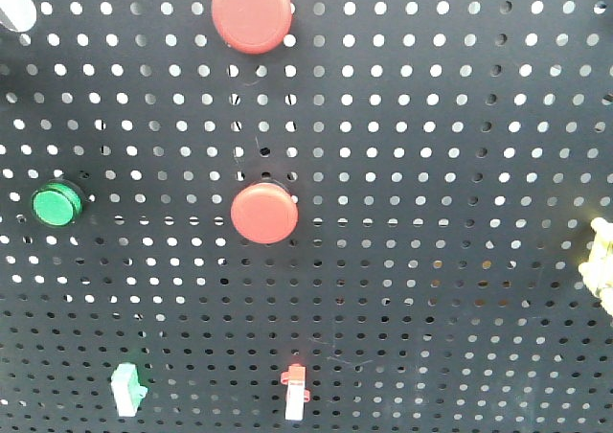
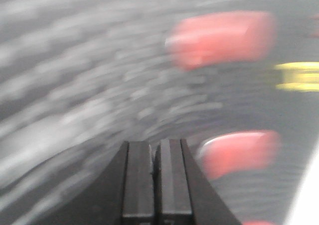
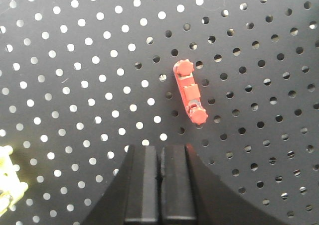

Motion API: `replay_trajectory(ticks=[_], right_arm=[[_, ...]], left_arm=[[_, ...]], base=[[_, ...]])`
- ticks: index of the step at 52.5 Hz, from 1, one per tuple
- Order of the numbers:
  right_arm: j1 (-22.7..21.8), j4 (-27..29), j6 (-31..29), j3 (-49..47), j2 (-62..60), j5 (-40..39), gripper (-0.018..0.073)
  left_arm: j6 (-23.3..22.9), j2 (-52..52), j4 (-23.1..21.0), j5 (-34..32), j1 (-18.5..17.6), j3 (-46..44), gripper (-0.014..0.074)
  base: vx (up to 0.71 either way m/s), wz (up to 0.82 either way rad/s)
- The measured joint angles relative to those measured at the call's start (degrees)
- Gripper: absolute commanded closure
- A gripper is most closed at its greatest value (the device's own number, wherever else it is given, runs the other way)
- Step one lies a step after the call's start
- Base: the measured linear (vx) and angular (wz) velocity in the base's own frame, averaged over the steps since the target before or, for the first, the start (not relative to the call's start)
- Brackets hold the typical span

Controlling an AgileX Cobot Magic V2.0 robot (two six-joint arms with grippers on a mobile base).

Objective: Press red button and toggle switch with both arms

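The left gripper (image 2: 152, 146) is closest to the camera in the left wrist view, down at 6 o'clock. Its two black fingers are pressed together and hold nothing. This picture is very blurry. One red blob (image 2: 239, 153) is just beside the fingers, at 3 o'clock from their tips. A bigger red blob (image 2: 222, 38) is farther off at 1 o'clock. Both are too smeared to tell what they are. A yellow smear (image 2: 299, 75) sits at the right edge, at 3 o'clock.

The right gripper (image 3: 160, 148) is also at 6 o'clock in its own view. Its fingers are closed tight and hold nothing. Behind it is the black board (image 3: 75, 85) full of little holes. The red switch (image 3: 189, 91) is on the board at 1 o'clock from the fingertips, near them but not touching. It is tilted, with its top end leaning left. A pale yellow thing (image 3: 7, 180) peeks in at 8 o'clock.

The front view shows the board from farther away. The red button (image 1: 263, 213) is in the middle. A second red button (image 1: 251, 10) is at 12 o'clock from it, by the top edge. A green button (image 1: 56, 205) is at 9 o'clock. The red switch is at 6 o'clock from the middle button, near the bottom. A green switch (image 1: 126, 389) is at 9 o'clock from the red switch. A white round thing (image 1: 14, 11) sits at 10 o'clock in the corner. A yellow lump (image 1: 601, 261) is at 4 o'clock, at the right edge.
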Motion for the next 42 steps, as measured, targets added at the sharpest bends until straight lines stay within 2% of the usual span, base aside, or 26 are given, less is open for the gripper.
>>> replay_trajectory(ticks=[4,10,17,28,36,42], right_arm=[[0.0,0.06,-0.31,0.0,0.0,0.0,0.0559],[0.0,0.06,-1.87,0.0,0.0,0.51,0.0559],[0.0,0.06,-2.77,0.0,0.2,0.51,0.0559],[0.0,0.06,-2.92,-0.06,2.83,0.56,0.0559],[0.0,0.06,-2.92,-0.06,4.57,0.67,0.0559],[0.0,0.06,-2.92,-0.06,5.04,0.69,0.0559]], left_arm=[[3.31,1.65,-3.66,0.55,-0.84,-1.05,0.0595],[5.03,3.67,-4.95,-1.44,-2.04,-2.62,0.0595],[6.22,5.66,-4.0,-2.08,-4.73,-4.06,0.0595],[6.85,6.06,-2.91,-3.93,-11.9,-4.38,0.0595],[6.85,6.54,-0.8,-10.79,-15.81,-4.4,0.0595],[6.85,8.04,-0.29,-15.01,-17.42,-4.4,0.0595]], base=[[0.0,0.0],[0.0,0.0],[0.0,0.0],[0.0,0.0],[0.0,0.0],[0.0,0.0]])
